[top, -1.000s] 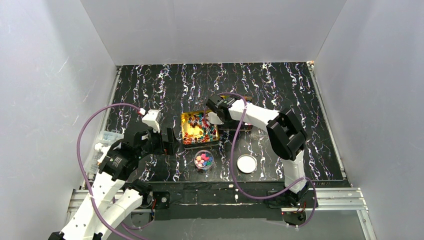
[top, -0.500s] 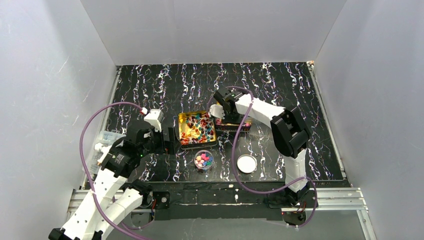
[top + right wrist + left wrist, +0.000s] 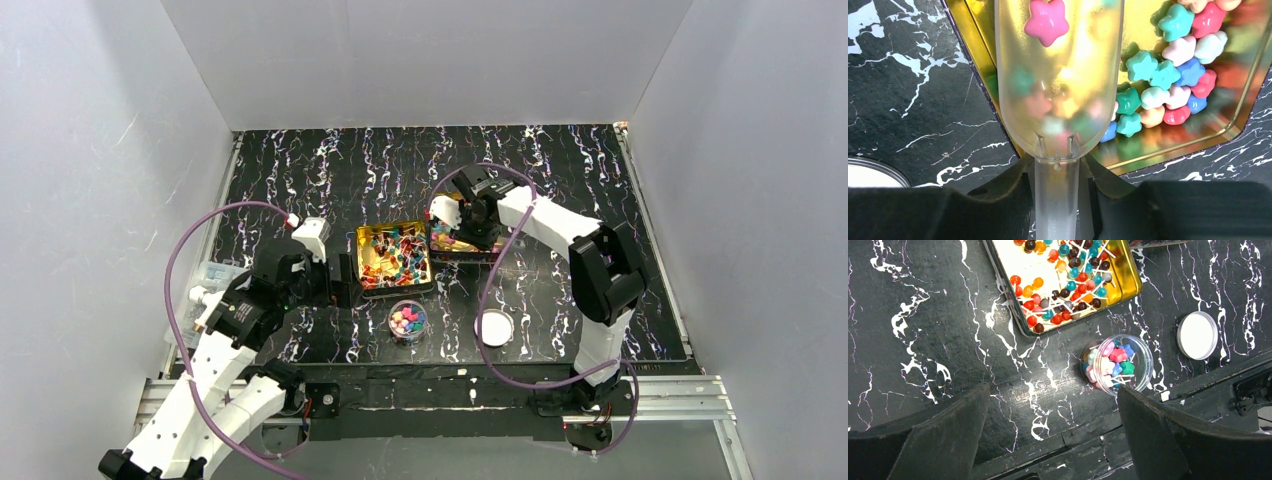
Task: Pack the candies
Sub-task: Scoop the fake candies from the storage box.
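Observation:
Small star-shaped candies in pink, teal, blue and white lie in a gold tin. My right gripper is shut on the handle of a clear plastic scoop, held over this tin's left part with one pink star in it. In the top view the right gripper is over the right tin. A second gold tin holds round stick candies. A clear round jar holds star-shaped candies. My left gripper is open and empty, left of the jar.
The round white lid lies on the black marbled table right of the jar; it also shows in the left wrist view. The left gripper sits by the left tin's left edge. White walls enclose the table.
My right arm has turned with the scoop, still over the right tin. The left arm has barely moved.

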Available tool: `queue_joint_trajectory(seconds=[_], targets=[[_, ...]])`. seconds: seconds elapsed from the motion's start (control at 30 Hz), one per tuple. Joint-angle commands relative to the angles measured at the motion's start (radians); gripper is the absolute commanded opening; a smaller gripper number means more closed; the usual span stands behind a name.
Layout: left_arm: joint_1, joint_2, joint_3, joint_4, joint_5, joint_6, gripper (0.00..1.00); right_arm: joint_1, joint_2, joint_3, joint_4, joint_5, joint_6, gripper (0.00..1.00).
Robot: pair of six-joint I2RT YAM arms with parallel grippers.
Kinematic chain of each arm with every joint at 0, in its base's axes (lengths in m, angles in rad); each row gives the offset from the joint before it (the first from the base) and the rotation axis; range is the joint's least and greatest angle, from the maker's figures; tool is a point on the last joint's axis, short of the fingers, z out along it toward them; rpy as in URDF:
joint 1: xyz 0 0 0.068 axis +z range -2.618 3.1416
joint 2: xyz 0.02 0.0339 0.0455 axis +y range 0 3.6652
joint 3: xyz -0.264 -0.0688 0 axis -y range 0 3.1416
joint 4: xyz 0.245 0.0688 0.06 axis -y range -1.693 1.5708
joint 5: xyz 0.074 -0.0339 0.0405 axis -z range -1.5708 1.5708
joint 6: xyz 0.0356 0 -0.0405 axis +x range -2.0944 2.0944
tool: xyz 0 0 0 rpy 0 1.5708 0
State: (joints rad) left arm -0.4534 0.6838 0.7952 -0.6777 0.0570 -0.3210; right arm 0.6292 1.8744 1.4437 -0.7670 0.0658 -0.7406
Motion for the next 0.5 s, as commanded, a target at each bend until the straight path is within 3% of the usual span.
queue_joint_trajectory(seconds=[0.0,0.47], targets=[[0.004,0.01,-0.003,0.013,0.01,0.017,0.98,-0.027,-0.085,-0.043,0.079,-0.1,0.006,0.01],[0.003,0.026,-0.004,0.02,0.004,0.023,0.98,-0.105,-0.174,-0.16,0.211,-0.139,0.076,0.01]])
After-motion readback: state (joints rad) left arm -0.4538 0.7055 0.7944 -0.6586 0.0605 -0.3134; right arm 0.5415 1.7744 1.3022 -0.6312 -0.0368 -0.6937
